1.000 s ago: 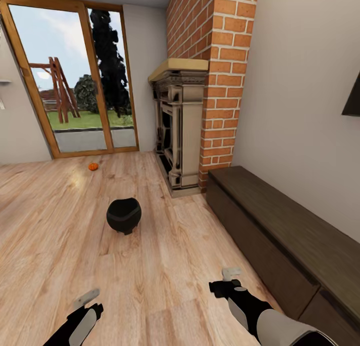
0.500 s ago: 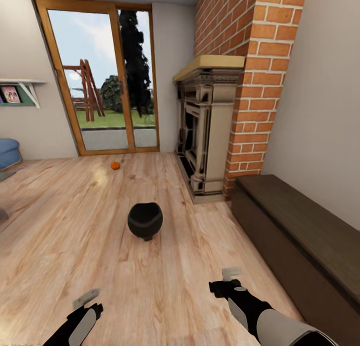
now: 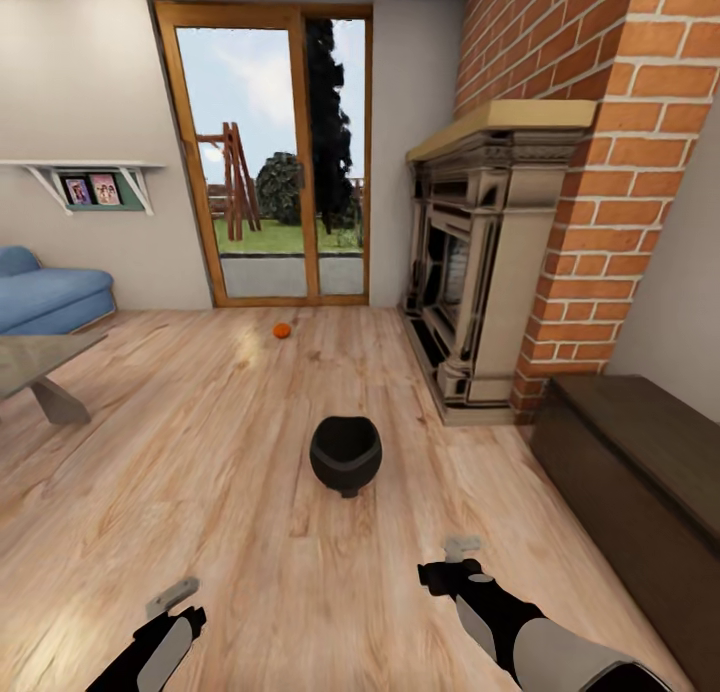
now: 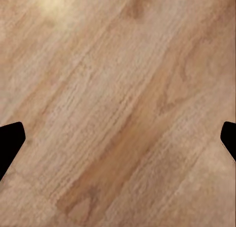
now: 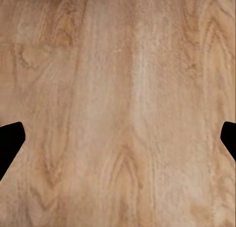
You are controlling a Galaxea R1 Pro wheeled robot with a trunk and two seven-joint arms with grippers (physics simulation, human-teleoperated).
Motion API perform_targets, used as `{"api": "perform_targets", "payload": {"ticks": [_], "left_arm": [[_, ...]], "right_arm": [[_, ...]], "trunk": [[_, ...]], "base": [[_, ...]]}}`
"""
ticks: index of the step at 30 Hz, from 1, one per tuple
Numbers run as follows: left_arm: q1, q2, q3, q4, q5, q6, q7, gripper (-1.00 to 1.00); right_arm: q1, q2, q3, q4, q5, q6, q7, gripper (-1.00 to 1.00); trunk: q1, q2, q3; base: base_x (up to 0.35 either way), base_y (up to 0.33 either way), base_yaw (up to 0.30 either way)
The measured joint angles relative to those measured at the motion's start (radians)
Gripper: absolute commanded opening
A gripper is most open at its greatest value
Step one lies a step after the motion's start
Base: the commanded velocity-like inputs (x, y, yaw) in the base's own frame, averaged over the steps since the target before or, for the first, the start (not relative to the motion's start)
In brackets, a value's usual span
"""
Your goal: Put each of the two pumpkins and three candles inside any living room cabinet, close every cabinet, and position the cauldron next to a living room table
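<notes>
The cauldron (image 3: 345,455) stands upright on the wooden floor (image 3: 200,492), in front of the fireplace (image 3: 480,272) and apart from it. One pumpkin (image 3: 282,330) lies farther away, near the glass door (image 3: 270,162). The cabinet (image 3: 640,482) runs along the wall beside the fireplace, its front closed. The left gripper (image 4: 118,138) and right gripper (image 5: 118,138) both hang over bare floor with fingers wide apart, holding nothing.
</notes>
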Motion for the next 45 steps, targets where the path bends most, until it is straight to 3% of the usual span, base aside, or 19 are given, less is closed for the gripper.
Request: {"api": "perform_targets", "payload": {"ticks": [11, 21, 45], "left_arm": [[0.0, -0.002, -0.002, 0.0, -0.001, 0.0, 0.0, 1.0], [0.0, -0.004, -0.002, -0.007, -0.003, -0.002, 0.001, 1.0], [0.0, -0.005, -0.002, 0.0, -0.003, 0.003, 0.001, 1.0]], "right_arm": [[0.0, 0.0, 0.0, 0.0, 0.0, -0.001, 0.005, 1.0], [0.0, -0.004, 0.0, 0.0, -0.001, -0.004, 0.004, 1.0], [0.001, -0.001, 0.0, -0.004, -0.001, -0.009, -0.001, 1.0]], "trunk": [[0.0, 0.0, 0.0], [0.001, 0.0, 0.0], [-0.091, 0.168, 0.075]], "base": [[0.243, -0.083, 0.121], [-0.026, -0.016, 0.001], [-0.001, 0.0, 0.0]]}}
